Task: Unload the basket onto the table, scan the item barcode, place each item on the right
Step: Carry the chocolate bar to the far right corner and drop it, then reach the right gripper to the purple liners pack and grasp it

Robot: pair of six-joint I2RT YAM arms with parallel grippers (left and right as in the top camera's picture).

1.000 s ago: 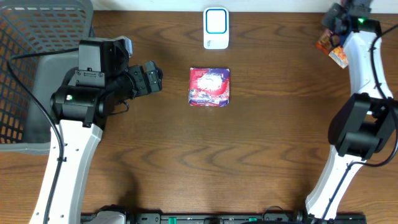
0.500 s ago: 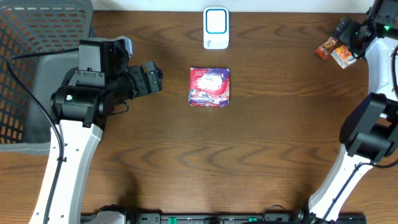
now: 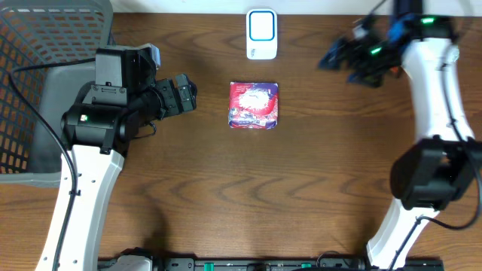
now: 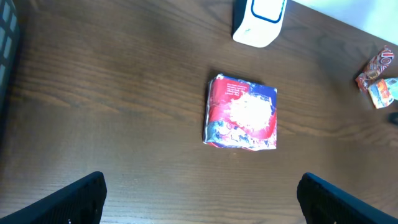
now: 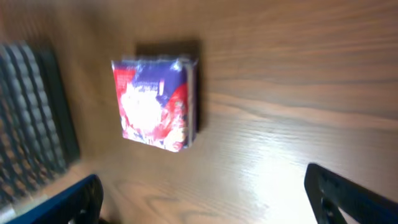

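- The packet (image 3: pixel 254 105), squarish and soft in glossy, crinkled red-and-purple wrap, lies flat on the wood-grain bench (image 3: pixel 316 188) at the centre of the overhead frame. It sits just below the white scanner (image 3: pixel 261 34), likely staged for pickup.
- The left claw (image 3: pixel 187 93) is released and empty, aimed at the packet from the left.
- The right claw (image 5: pixel 202 186), blurred at upper right overhead, gapes wide with nothing in it.
- A grey mesh basket (image 3: pixel 30 75) fills the upper left.
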